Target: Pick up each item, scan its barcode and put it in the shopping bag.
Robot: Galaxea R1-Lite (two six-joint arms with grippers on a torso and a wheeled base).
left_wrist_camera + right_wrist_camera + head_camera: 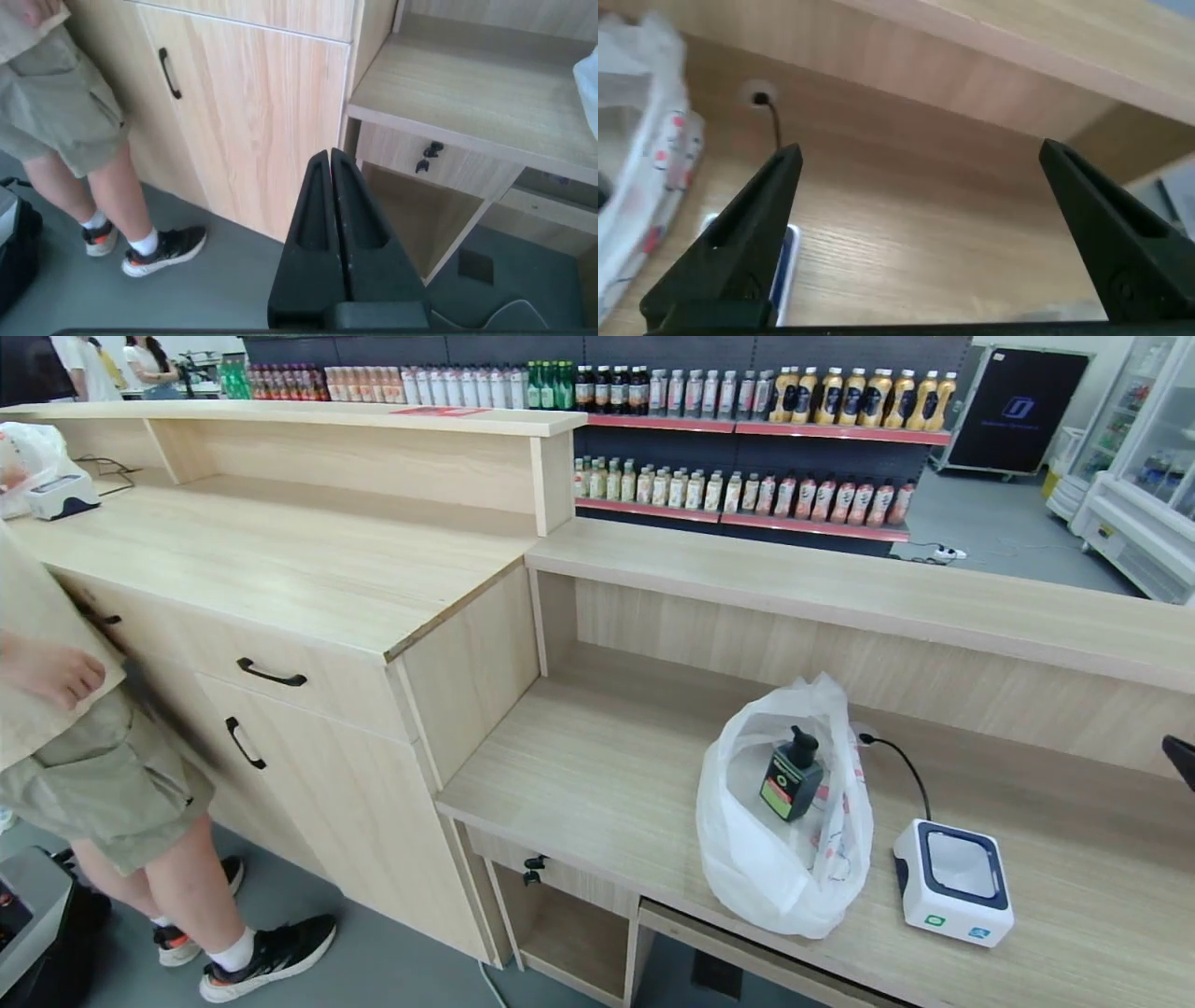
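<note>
Where shopping bag [777, 882] stands open, dark bottle [792, 790] sits inside.

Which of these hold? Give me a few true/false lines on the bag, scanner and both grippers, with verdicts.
1. The dark bottle is inside the shopping bag. True.
2. The scanner sits on the robot's left of the bag. False: it is on the robot's right of it, on the same counter.
3. The left gripper is open. False: its fingers are pressed together with nothing between them.
4. The right gripper is open and holds nothing. True.
</note>
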